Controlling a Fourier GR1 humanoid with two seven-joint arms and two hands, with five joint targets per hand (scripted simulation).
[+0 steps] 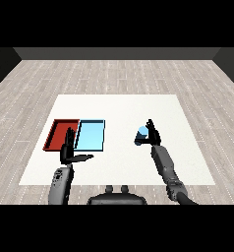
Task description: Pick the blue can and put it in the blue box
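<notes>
The blue can (140,135) stands on the white table (119,110) right of the middle. My right hand (151,133) is against the can's right side, with fingers and thumb curling round it. The light blue tray (90,135) lies left of the can with nothing in it. My left hand (68,150) is held up in front of the trays' near edge, fingers straight and thumb spread out to the right, holding nothing.
A red tray (60,134) lies directly left of the light blue tray, touching it. Grey wooden floor surrounds the table.
</notes>
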